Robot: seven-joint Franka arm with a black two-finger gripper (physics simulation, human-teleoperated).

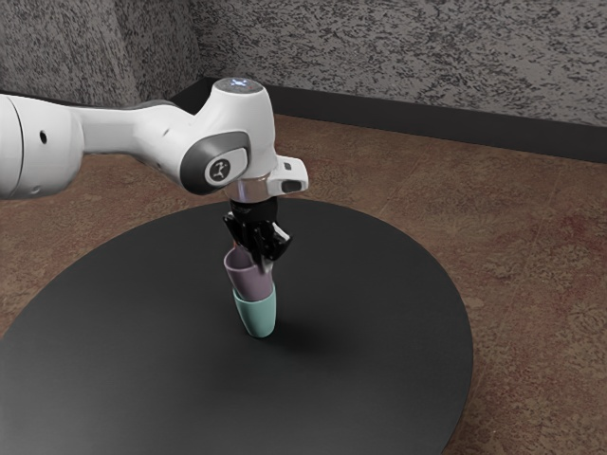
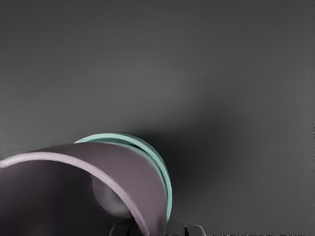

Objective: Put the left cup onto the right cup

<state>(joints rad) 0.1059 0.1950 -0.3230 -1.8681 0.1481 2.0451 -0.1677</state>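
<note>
arm [image 1: 114,142] comes in from the exterior view's left. i see my gripper [image 1: 258,248] with fingers open around the rim of the purple cup [image 1: 248,281], which sits nested in the teal cup [image 1: 257,315] on the black table [image 1: 123,360].

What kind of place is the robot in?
Probably a bare, computer-made test room: a round black table, a brown floor and speckled grey walls.

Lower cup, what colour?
The lower cup is teal, with the purple cup sitting in it; the exterior view shows it best.
</note>
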